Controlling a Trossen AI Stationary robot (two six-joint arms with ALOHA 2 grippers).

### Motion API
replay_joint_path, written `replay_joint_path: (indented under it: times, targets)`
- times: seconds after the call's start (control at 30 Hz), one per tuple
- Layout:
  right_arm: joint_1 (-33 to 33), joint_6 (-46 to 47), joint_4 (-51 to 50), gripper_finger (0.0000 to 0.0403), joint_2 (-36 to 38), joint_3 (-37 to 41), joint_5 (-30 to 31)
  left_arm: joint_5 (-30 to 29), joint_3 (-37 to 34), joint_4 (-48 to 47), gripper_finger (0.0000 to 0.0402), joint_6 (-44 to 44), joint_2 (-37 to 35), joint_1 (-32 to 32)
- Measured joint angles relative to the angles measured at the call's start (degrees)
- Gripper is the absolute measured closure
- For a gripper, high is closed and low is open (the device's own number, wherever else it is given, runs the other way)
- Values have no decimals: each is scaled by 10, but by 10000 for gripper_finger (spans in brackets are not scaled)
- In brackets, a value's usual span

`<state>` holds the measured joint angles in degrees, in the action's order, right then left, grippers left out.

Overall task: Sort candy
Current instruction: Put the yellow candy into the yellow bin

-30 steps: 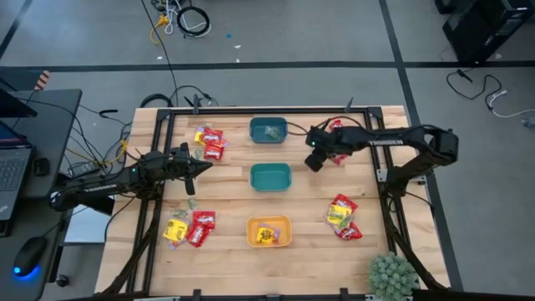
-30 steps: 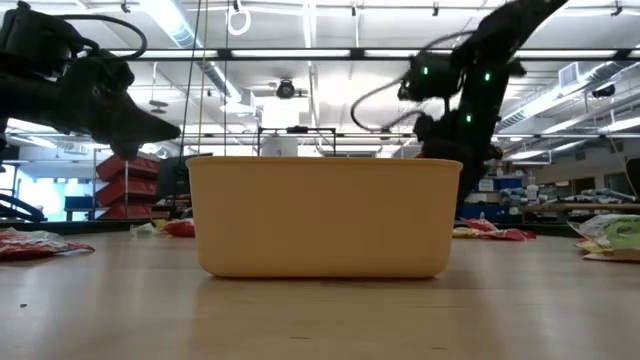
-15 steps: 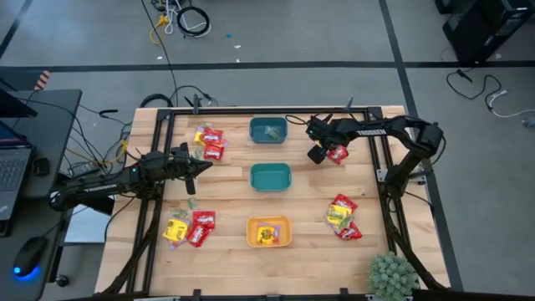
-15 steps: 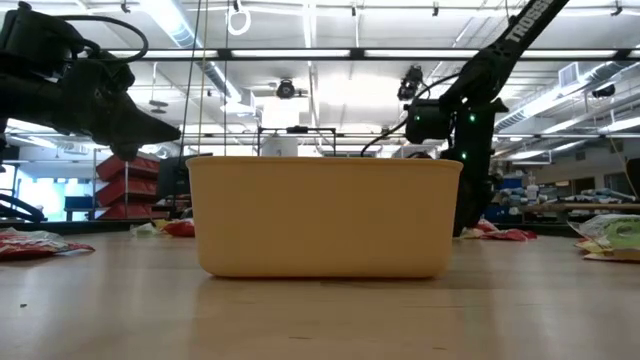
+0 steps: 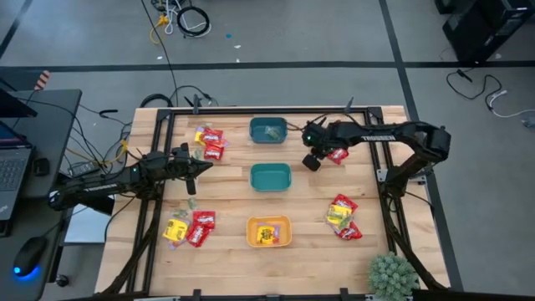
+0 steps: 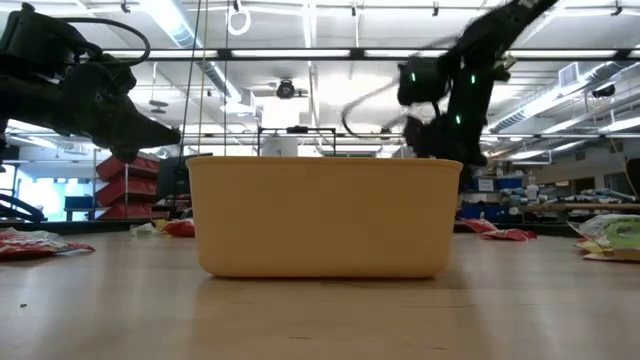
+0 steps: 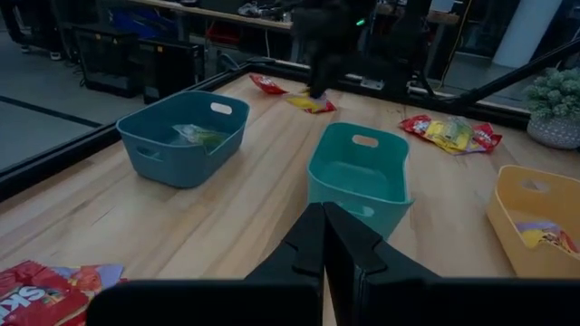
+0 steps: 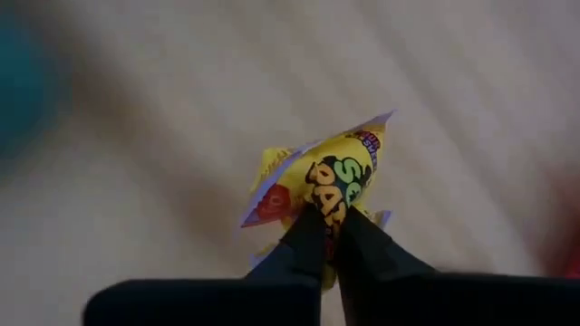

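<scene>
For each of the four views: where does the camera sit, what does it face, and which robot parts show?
High: overhead, straight down; both arms, table.
Low: table height, behind orange bin; both arms above.
Left wrist: left gripper shut, facing teal bins.
Right wrist: right gripper shut on yellow candy.
Shared: high and left wrist both show all three bins.

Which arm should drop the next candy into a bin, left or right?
Right. The right claw is shut on a yellow candy packet, above the table near the teal bins. The left claw is shut and empty, waiting at the table's left side.
</scene>
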<state>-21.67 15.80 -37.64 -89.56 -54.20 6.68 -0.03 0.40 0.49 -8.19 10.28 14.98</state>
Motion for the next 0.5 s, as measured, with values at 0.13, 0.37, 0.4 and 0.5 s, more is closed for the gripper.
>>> replay_joint_path:
  times: [0.13,0.37,0.4,0.5]
  targets:
    - [87,57,-29,365,8,-59,-32,-2,0,0,396,0,0,0]
    - [246,127,-23,388,-12,-161,-47,-10,0,0,396,-7,6,0]
    - [263,136,-17,391,-14,-169,-47,-10,0,0,396,-10,6,0]
    - [301,166,16,392,-34,-182,-48,-12,0,0,396,-11,10,0]
